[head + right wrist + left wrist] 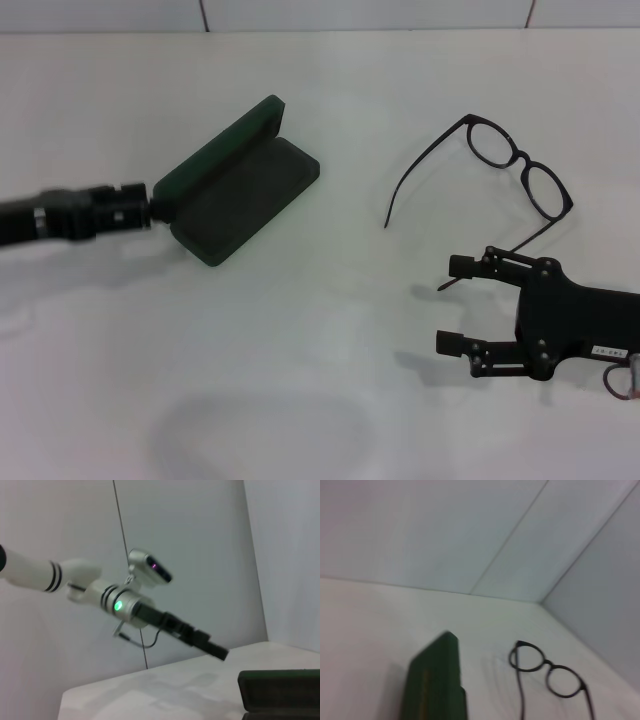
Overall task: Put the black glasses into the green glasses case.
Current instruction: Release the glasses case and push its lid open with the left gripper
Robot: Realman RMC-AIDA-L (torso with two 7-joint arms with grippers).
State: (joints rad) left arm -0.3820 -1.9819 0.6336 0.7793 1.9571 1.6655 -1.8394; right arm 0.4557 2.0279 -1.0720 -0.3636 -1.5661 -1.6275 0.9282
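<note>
Glasses lying unfolded on the white table, case open to their left.

Black-framed, they rest on the table's far right part, both temple arms spread, one long arm reaching toward the middle, the other running toward the right gripper. That gripper hovers just in front of them, near the tip of that arm, its two fingers spread apart with nothing between. The green case lies well apart from the glasses, its lid raised along the far edge. The left gripper reaches in from the left and meets the case's near-left end; whether its fingers are closed there cannot be told.
</note>
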